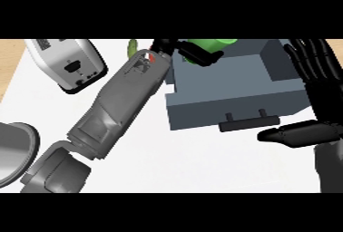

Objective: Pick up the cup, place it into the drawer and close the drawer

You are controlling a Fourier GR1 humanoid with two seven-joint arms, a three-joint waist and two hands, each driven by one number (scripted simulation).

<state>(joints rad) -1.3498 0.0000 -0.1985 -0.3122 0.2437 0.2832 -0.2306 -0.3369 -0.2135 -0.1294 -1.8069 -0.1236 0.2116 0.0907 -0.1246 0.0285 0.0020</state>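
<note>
Fingers of left hand (195, 55) curl round cup (216, 44); right hand (315, 79) fingers spread

There is only one view, taken from the robot's head. It looks steeply down on the white counter (201, 167) from quite near. The left forearm (120, 104) enters the picture at 7 o'clock and the right forearm (328, 167) at 5 o'clock. The drawer (227, 97) lies toward 1 o'clock.

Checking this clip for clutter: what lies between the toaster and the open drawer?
Head view: the left forearm crosses the white counter between toaster and drawer; a small green object peeks beside it.
</note>
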